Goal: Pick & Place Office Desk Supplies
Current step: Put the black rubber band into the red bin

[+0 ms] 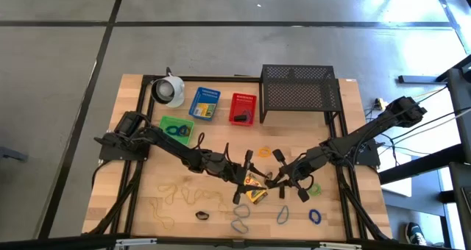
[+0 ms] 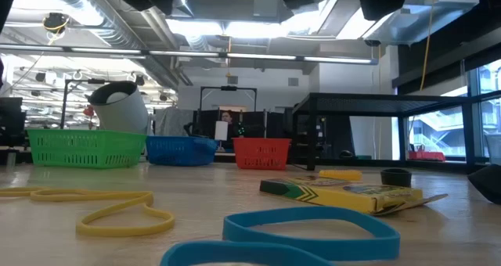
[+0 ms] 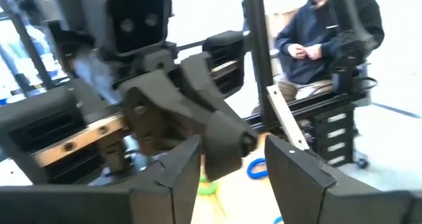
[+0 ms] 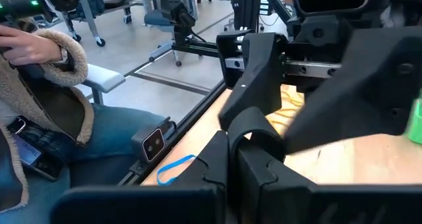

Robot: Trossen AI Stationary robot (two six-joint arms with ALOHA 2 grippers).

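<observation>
A yellow-green crayon box (image 1: 256,193) lies flat on the table, its end flap open in the low view (image 2: 344,194). Rubber-band loops lie around it: blue ones (image 1: 240,224) (image 2: 313,227), tan ones (image 1: 163,206) (image 2: 125,213), a green one (image 1: 315,189) and an orange one (image 1: 263,151). My left gripper (image 1: 246,178) (image 3: 234,151) is open and hangs over the table just left of the box. My right gripper (image 1: 283,180) (image 4: 234,145) is shut and faces it from the right, with a black loop showing between its fingers. Neither gripper reaches table level in the low view.
Green (image 1: 176,126), blue (image 1: 205,103) and red (image 1: 243,108) baskets stand in a row toward the far edge, beside a white cup-like object (image 1: 169,90) and a black mesh rack (image 1: 300,88). A small dark loop (image 1: 202,215) lies near the front edge. People sit beyond the table (image 3: 316,39) (image 4: 39,85).
</observation>
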